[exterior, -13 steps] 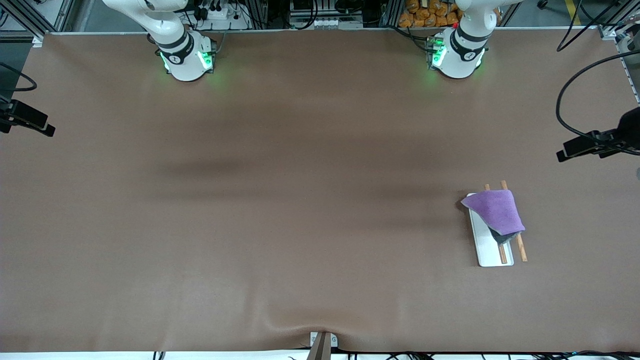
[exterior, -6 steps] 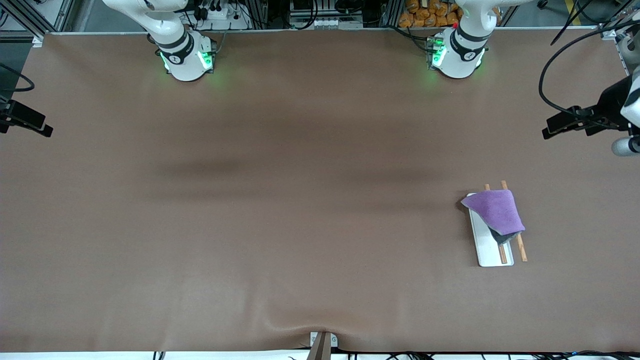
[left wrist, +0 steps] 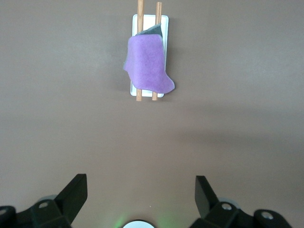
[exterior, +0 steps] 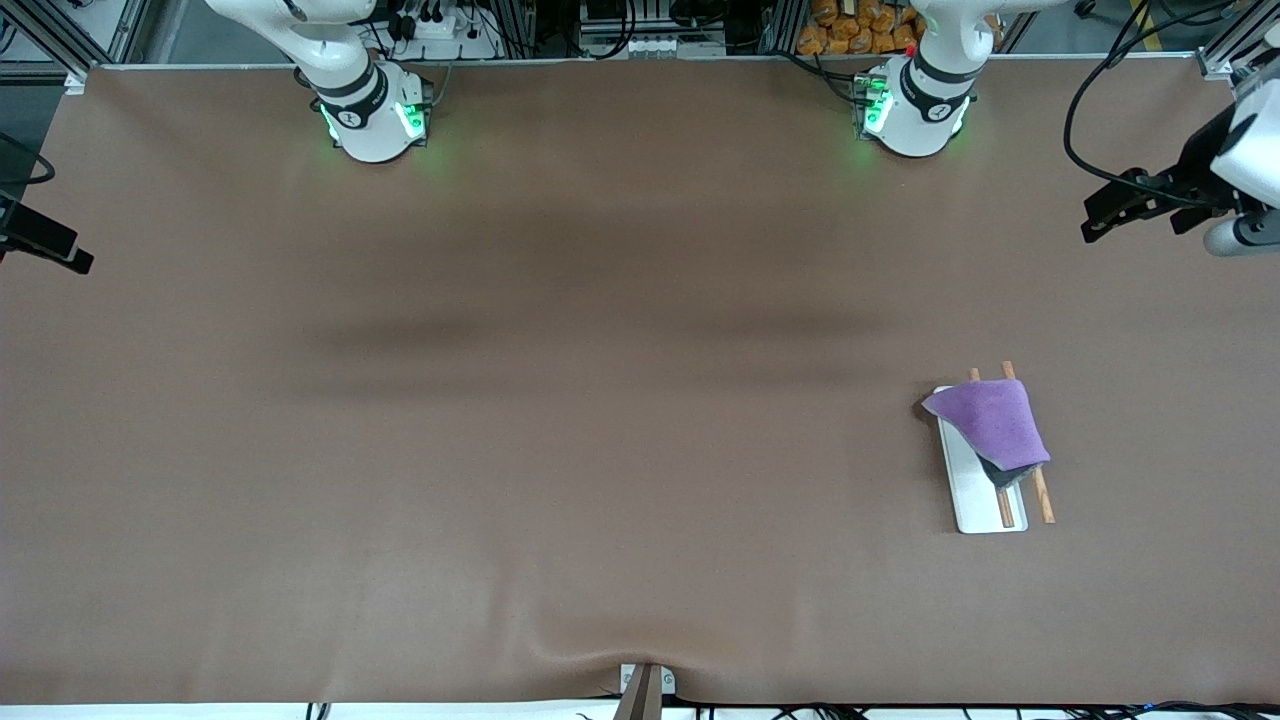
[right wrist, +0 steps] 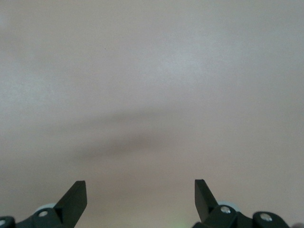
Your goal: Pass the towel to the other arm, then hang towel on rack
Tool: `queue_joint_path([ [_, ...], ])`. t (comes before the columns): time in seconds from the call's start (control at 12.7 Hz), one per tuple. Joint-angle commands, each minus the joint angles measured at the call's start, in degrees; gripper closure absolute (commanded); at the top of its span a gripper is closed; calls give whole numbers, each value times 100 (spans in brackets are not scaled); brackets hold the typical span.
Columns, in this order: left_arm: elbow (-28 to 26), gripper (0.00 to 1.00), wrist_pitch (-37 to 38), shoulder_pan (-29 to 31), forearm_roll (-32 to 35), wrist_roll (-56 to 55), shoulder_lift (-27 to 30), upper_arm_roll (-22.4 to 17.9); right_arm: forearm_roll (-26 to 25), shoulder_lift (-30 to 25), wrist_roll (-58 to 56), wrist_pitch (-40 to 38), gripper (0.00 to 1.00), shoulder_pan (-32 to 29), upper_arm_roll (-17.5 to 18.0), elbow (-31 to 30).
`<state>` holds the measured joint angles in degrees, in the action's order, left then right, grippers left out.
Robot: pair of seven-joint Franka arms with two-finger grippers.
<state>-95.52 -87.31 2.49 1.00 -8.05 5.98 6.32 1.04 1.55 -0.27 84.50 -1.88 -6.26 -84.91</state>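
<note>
The towel (exterior: 990, 422), purple face up with a dark grey corner showing, lies draped over the two brown rods of the rack (exterior: 975, 500), toward the left arm's end of the table. It also shows in the left wrist view (left wrist: 147, 64) on the rack (left wrist: 164, 21). The silver crossbar is hidden. My left gripper (exterior: 1125, 200) is open and empty in the air, well away from the rack; its jaws stand wide apart in its wrist view (left wrist: 141, 185). My right gripper (exterior: 45, 245) is open and empty over the right arm's end of the table (right wrist: 141, 187).
The brown table mat (exterior: 600, 400) fills the view. The two arm bases (exterior: 375, 115) (exterior: 915, 110) stand along the table's edge. A small clamp (exterior: 645, 685) sits at the mat's edge nearest the front camera.
My left gripper has drawn back from the rack toward the bases' edge of the table. My right gripper has barely moved. The towel and rack have not moved.
</note>
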Motion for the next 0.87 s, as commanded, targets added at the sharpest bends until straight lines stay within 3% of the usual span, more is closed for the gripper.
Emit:
queue_joint_path([
  [0.0,-134,0,-111,-56,163,-39,132,-17,-78,-41,-70,-13,0,-111,63,28],
  [0.79,24,0,-33,-47,155,-21,131,-25,-51,-32,-70,-13,0,-102,63,28],
])
